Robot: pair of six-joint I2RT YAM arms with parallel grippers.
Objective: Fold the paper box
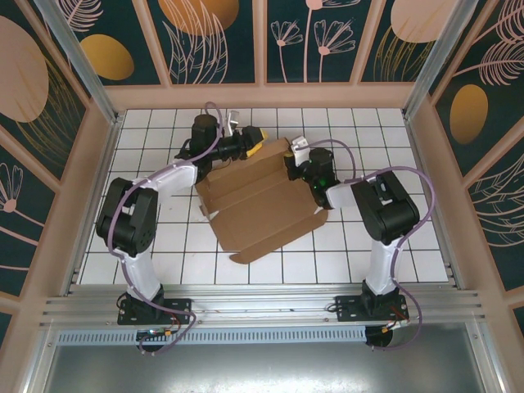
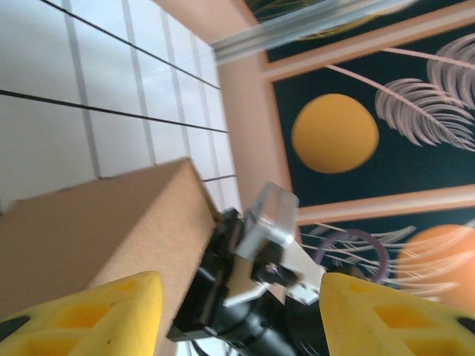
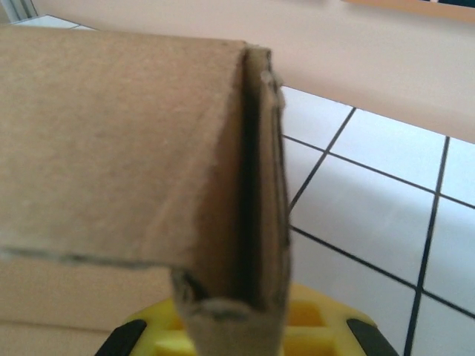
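Left gripper (image 2: 239,289): yellow fingers spread, jaws open, far-left edge of paper box (image 1: 258,201) beside one finger. Paper box: part-folded, mid white tiled table (image 1: 172,246), between arms. Right gripper (image 1: 291,160): clamped on doubled cardboard wall, far-right corner of box.

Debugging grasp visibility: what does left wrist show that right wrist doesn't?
Left wrist: the left end effector open, its yellow fingers apart, the right arm against a corner of the paper box, and the patterned wall. Right wrist: the right end effector shut on the box's doubled wall edge, close up. Both: brown cardboard and the white tiled table.
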